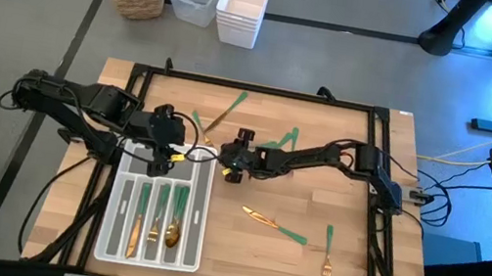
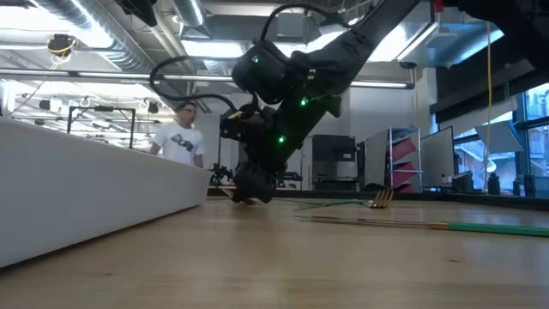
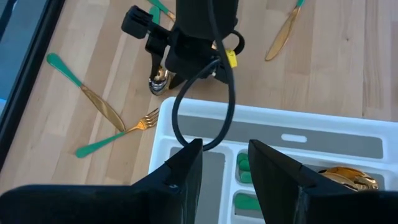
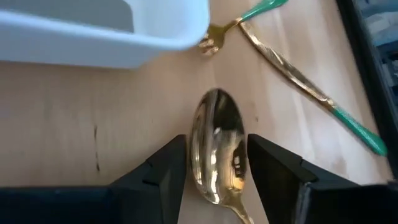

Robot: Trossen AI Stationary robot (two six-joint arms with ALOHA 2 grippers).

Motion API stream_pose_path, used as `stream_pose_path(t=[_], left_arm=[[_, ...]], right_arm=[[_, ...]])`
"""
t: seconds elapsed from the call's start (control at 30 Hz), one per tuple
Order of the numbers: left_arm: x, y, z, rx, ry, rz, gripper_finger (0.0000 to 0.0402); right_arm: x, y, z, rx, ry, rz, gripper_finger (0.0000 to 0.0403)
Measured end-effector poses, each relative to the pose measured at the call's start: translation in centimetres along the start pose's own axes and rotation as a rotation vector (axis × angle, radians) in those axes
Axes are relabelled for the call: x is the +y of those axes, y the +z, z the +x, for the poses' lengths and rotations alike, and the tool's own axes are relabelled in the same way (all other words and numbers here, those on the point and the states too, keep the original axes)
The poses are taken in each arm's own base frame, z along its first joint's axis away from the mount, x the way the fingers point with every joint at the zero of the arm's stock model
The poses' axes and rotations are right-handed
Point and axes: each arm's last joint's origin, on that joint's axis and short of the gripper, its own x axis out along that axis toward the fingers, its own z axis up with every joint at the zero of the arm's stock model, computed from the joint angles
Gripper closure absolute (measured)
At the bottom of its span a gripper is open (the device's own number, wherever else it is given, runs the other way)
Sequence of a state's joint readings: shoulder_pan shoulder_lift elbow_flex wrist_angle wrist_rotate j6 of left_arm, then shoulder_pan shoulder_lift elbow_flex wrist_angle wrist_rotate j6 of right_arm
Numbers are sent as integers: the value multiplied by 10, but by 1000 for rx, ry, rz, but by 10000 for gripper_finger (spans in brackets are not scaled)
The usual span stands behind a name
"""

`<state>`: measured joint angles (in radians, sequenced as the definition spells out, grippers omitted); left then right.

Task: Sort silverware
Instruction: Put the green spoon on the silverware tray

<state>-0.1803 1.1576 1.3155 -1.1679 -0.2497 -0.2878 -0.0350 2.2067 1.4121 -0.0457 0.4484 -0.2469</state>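
The left gripper (image 1: 161, 149) hovers high over the top end of the white plastic compartmented tray (image 1: 112, 236), fingers spread and empty. Beside the tray's top right corner, the right gripper (image 1: 227, 165), its arm stretched low across the wooden table (image 1: 305, 266), tips down with fingers spread around the shiny gold spoon (image 4: 217, 146) lying on the wood. No writing is legible.

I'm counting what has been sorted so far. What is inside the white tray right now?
The tray holds several gold pieces with green handles in its long slots, including a spoon. The left gripper hangs over its far end and hides what lies beneath.
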Motion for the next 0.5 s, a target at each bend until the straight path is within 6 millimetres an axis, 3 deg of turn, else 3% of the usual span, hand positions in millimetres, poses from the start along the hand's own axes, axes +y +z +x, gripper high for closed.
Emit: stream_pose_path(t=[0.37, 0.5], left_arm=[[0, 0, 0, 0, 0, 0, 280], [0, 0, 0, 0, 0, 0, 280]], right_arm=[[10, -8, 15, 8, -11, -5, 232], [11, -9, 16, 8, -7, -5, 255]])
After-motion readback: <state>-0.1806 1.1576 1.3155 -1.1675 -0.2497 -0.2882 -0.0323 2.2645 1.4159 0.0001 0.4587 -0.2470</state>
